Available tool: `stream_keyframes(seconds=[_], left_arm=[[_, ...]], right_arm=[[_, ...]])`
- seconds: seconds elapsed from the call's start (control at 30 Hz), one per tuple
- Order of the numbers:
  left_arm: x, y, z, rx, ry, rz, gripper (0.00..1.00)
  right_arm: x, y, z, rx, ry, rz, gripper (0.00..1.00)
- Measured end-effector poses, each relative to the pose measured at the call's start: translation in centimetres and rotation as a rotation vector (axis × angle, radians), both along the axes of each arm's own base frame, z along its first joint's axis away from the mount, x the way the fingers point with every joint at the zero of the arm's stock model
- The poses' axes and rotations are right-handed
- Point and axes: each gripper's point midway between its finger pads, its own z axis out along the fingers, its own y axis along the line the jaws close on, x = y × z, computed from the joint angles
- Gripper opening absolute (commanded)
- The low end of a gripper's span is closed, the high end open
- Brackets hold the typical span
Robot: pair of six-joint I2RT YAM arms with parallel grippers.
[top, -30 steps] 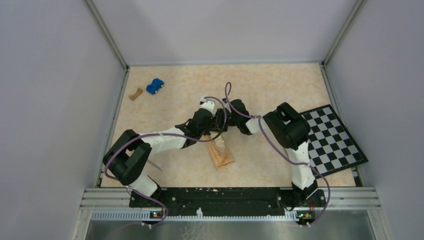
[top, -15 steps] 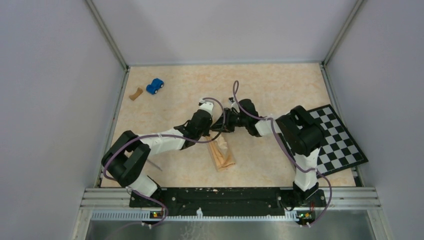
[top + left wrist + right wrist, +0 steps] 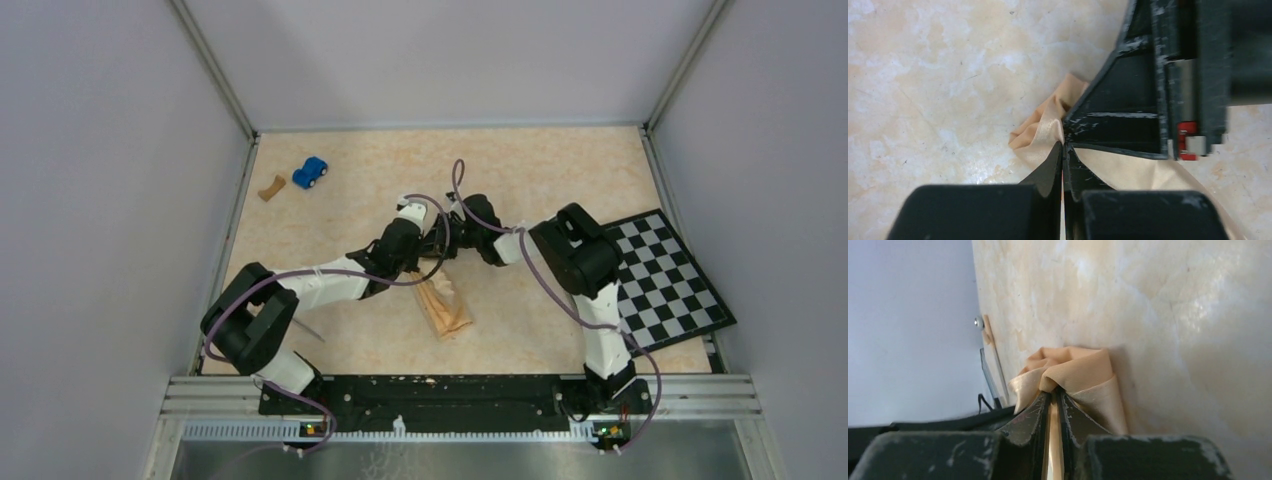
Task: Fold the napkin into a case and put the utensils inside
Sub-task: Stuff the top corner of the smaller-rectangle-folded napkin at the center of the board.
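Marbled beige tabletop carries the napkin, folded into a narrow oblong, near its centre. Left claw: closed, tips pinching the napkin's bunched far end. Right claw: clamped on a fold at the same end, fabric between its jaws.

On the table the napkin lies midway, nearer the near edge; toy car and scrap sit together near the far left corner, checkerboard at the right edge

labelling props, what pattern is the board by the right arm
Black-and-white checkerboard, clearest in top external view.
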Motion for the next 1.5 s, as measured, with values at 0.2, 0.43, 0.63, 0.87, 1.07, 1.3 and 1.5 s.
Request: stream_keyframes(seconds=[0.2, 0.43, 0.63, 0.87, 1.07, 1.3, 1.5], left_arm=[[-0.1, 0.6, -0.6, 0.018, 0.018, 0.021, 0.00], [-0.3, 1.0, -0.8, 0.017, 0.035, 0.048, 0.37], [-1.5, 1.1, 1.2, -0.057, 0.035, 0.052, 0.49], [-1.9, 2.6, 4.9, -0.200, 0.005, 0.114, 0.40], [-1.5, 5.1, 1.5, -0.241, 0.131, 0.213, 0.37], [-1.9, 4.7, -3.6, -0.202, 0.269, 0.208, 0.34], [0.1, 3.2, -3.5, -0.225, 0.251, 0.179, 0.38]], right_arm=[[0.3, 2.4, -1.3, -0.002, 0.017, -0.003, 0.15], [0.2, 0.6, -0.8, 0.011, 0.033, -0.030, 0.30], [-0.7, -0.8, 1.5, 0.016, 0.005, 0.001, 0.31], [-1.0, -1.0, 2.0, 0.022, -0.016, 0.023, 0.06], [-0.7, -0.8, 0.8, 0.010, 0.004, 0.024, 0.00], [0.2, 0.5, -1.0, -0.009, 0.026, 0.028, 0.01], [0.8, 2.8, -1.0, -0.001, -0.003, 0.020, 0.08]])
